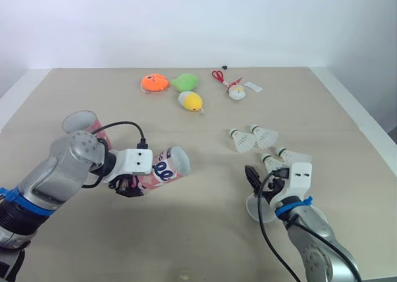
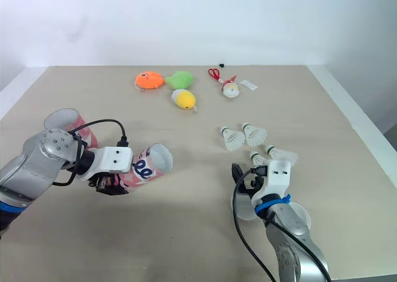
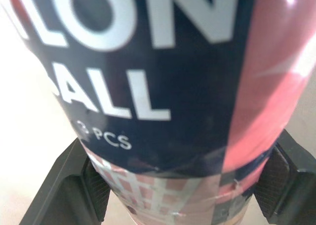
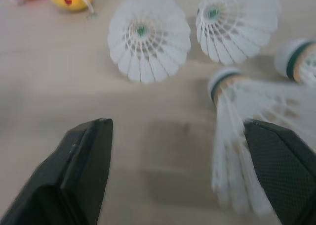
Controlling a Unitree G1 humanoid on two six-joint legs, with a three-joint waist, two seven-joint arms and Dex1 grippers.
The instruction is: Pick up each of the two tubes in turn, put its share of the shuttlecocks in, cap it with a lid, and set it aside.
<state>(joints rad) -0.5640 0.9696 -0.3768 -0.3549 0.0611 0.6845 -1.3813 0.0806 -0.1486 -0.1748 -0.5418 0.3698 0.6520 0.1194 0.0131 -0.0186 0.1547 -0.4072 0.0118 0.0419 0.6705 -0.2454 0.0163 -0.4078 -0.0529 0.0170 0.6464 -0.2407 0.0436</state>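
Second tube [image 1: 80,122]: far left on the table [image 1: 205,245], open mouth visible, lower part hidden behind the left arm.
Left gripper [image 1: 130,185]: fingers [image 3: 91,185] clamped on both sides of the held tube.
Held tube [image 1: 164,168]: pink and dark blue, tipped nearly flat, open mouth towards the robot's right; its base is covered by the gripper.
Far shuttlecocks [image 1: 242,141]: two, right of centre.
Right gripper [image 4: 178,131]: spread wide, holding nothing, low over the table.
Near shuttlecock [image 4: 237,131]: between the fingers, close to one; contact unclear.
White disc [image 2: 298,219]: partly covered by the right arm.
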